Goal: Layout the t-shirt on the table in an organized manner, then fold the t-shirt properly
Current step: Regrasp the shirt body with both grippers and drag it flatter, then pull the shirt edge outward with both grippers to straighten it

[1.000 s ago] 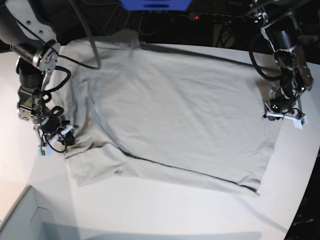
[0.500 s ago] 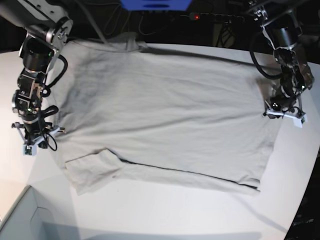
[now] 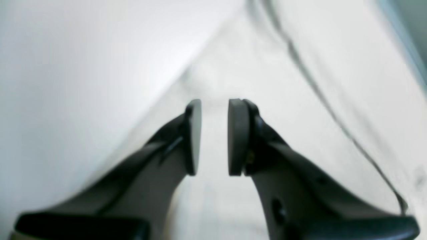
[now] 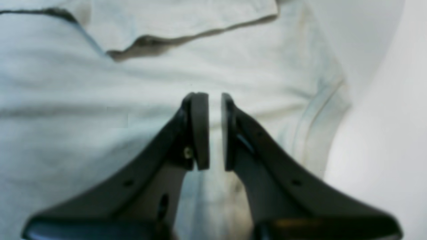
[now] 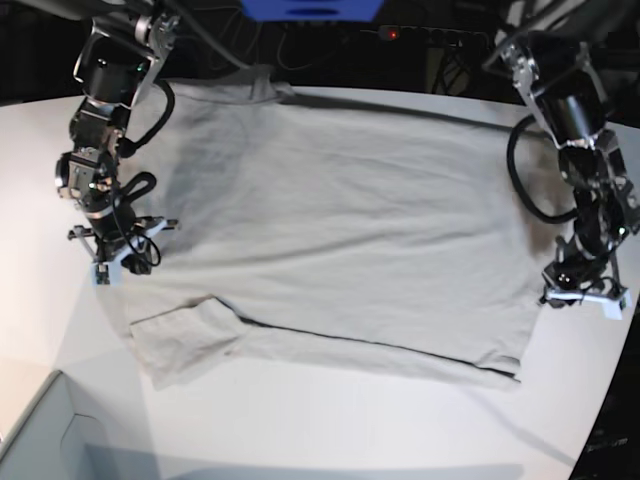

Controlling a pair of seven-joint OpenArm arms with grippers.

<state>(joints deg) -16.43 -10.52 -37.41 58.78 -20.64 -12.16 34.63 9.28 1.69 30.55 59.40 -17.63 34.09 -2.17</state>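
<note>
The light grey-beige t-shirt lies spread flat on the white table, one sleeve angled out at the lower left. My right gripper hovers over the shirt's left edge. In the right wrist view its pads stand barely apart above the t-shirt, nothing between them. My left gripper is at the right hem. The left wrist view shows that gripper open and empty over the cloth, beside bare table.
A pale grey box corner pokes in at the lower left. Dark cables and a blue object sit behind the table's far edge. The table's curved edge runs close past the left gripper on the right.
The right gripper went left off the shirt's edge, then back up and right onto it; the shirt's left side shifted left and smoothed. The left gripper slid toward the front along the right hem.
</note>
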